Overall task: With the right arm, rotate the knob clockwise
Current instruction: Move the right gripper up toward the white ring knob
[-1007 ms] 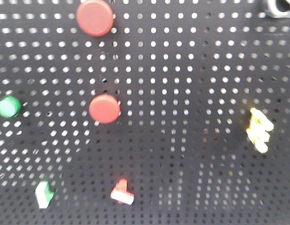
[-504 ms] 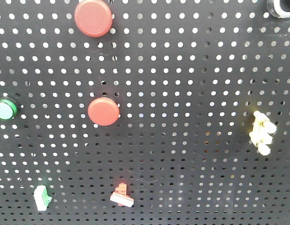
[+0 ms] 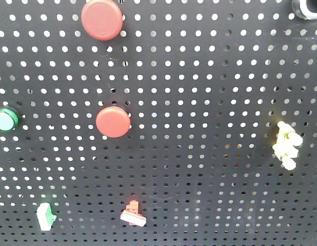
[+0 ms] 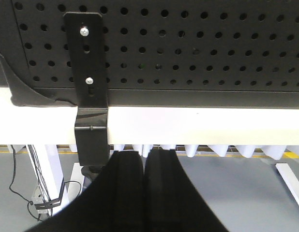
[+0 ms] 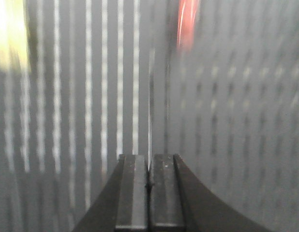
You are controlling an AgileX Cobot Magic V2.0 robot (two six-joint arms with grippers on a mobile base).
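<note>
In the front view a black pegboard point(image 3: 199, 92) fills the frame. A silver-ringed round piece with a black centre point(image 3: 307, 7), cut off by the top right corner, is a fitting on the board. I cannot tell which fitting is the knob. In the right wrist view my right gripper point(image 5: 149, 157) is shut and empty, pointing at the board, which is smeared into vertical streaks with a red blur point(image 5: 188, 21) and a yellow blur point(image 5: 11, 34). In the left wrist view my left gripper point(image 4: 145, 153) is shut and empty below the board's white lower edge point(image 4: 198, 126).
On the board are two round red buttons point(image 3: 101, 19) point(image 3: 113, 122), a green button point(image 3: 4, 119), a lumpy yellow fitting point(image 3: 286, 146), a small green-white switch point(image 3: 45, 216) and a red-white switch point(image 3: 133, 214). A black bracket point(image 4: 89, 87) hangs left of the left gripper.
The front view was blurred and slightly shifted earlier and is now steady. The board's fittings have not moved on it.
</note>
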